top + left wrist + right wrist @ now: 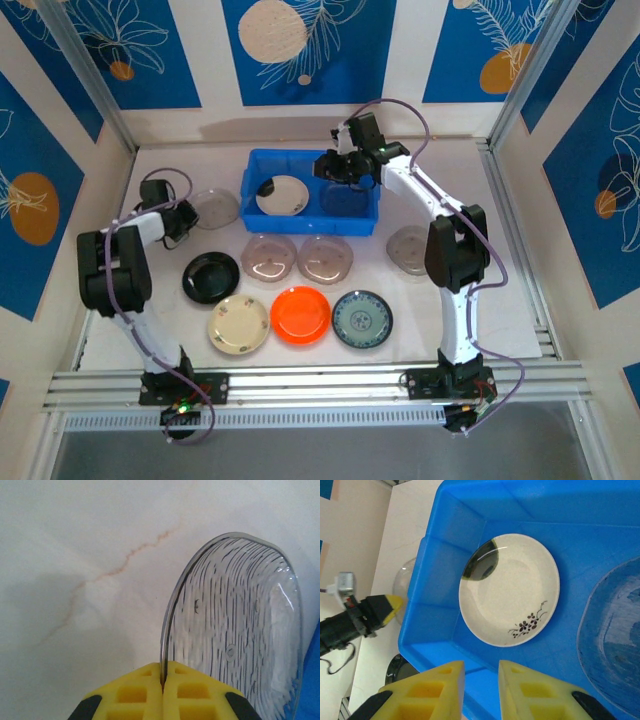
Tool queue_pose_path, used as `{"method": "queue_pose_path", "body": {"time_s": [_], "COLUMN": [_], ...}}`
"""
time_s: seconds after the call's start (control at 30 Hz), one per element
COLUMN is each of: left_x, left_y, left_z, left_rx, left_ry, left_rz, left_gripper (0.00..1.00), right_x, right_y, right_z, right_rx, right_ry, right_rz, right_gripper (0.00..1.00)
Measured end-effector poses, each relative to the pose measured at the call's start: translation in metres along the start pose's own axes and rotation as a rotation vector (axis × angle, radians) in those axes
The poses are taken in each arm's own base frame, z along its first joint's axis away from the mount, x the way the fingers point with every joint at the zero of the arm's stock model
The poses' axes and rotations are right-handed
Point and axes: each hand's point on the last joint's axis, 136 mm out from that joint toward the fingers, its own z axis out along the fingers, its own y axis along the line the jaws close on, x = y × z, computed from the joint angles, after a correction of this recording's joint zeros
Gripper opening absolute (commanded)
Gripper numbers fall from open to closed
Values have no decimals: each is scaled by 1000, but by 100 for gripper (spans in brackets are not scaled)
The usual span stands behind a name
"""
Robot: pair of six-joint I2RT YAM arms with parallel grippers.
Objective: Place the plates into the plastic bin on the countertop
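Wrist view: left claw (162,674) pinches grey plate (235,620) rim

The left arm (112,272) rises from its base, folds back sharply at the elbow, and its forearm reaches to the right and a little forward. The left gripper (162,674) has its two yellow fingers (132,692) pressed together on the thin rim of a clear plate (235,630). The right arm (455,250) is stretched far forward and to the left, with the wrist turned down. The right gripper (481,672) points downward. Its fingers stand a little apart, and nothing is between them.
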Motion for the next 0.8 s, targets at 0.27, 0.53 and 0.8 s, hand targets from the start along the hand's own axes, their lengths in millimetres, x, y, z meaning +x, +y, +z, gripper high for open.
{"method": "queue_pose_path", "body": {"time_s": [0.27,0.53,0.8], "left_x": [-49,-21,39], "left_y": [-39,-134,-207], "left_z": [-107,-145,-141], "left_rx": [22,248,456], "left_ry": [-259,-211,-39], "left_rz": [113,283,366], "left_gripper": [0,0,0], "right_x": [5,-7,1], "right_y": [23,74,81], "right_z": [-40,-66,-61], "right_rx": [-38,-153,-179], "right_ry": [-77,-173,-157], "right_rz": [-45,-159,-183], "right_gripper": [33,47,66]}}
